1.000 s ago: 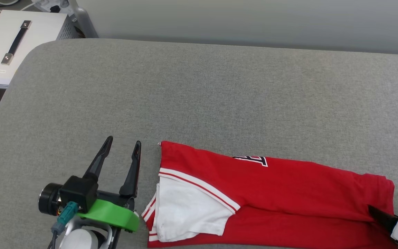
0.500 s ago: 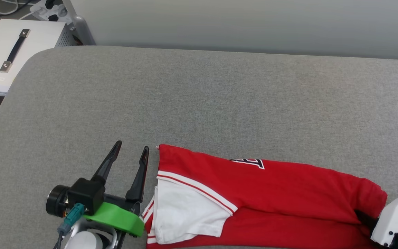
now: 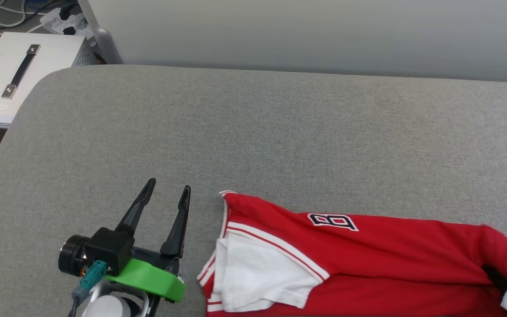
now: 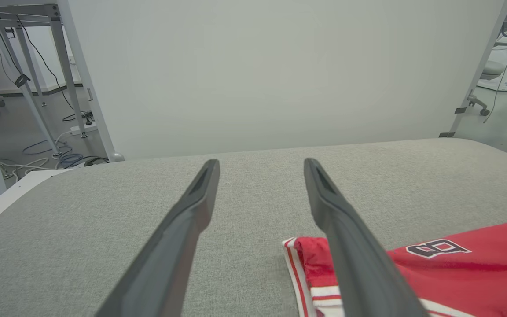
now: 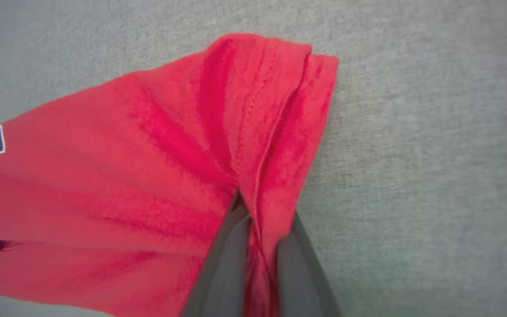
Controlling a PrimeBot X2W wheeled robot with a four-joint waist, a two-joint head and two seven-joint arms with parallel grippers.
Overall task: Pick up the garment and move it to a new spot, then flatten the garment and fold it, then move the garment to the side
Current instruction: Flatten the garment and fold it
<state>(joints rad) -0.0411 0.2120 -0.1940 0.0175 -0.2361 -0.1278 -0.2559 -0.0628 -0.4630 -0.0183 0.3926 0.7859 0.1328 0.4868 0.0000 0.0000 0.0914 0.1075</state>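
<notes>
A grey fabric-covered tabletop (image 3: 253,132) with rounded corners stands in front of a pale wall. The garment (image 3: 368,246), a red jersey T-shirt, lies along the near edge of the tabletop, stretching from about the middle towards the near right corner. It is folded lengthwise into a long band. A white sleeve (image 3: 258,277) edged in red and white stripes lies at its left end. A black letter B (image 3: 332,221) outlined in white shows on the upper fold. The right hand (image 5: 258,220) has its two dark fingers closed together on a bunched ridge of red cloth at the garment's right end. The fabric is pinched between them and creases fan away from the grip. The left hand (image 3: 169,185) is over the near left part of the tabletop, just to the left of the sleeve end and apart from it. Its fingers are spread wide, with nothing between them, and point towards the far edge. Beyond the far left corner, off the tabletop, sits a white box (image 3: 16,70) with a black handle.
</notes>
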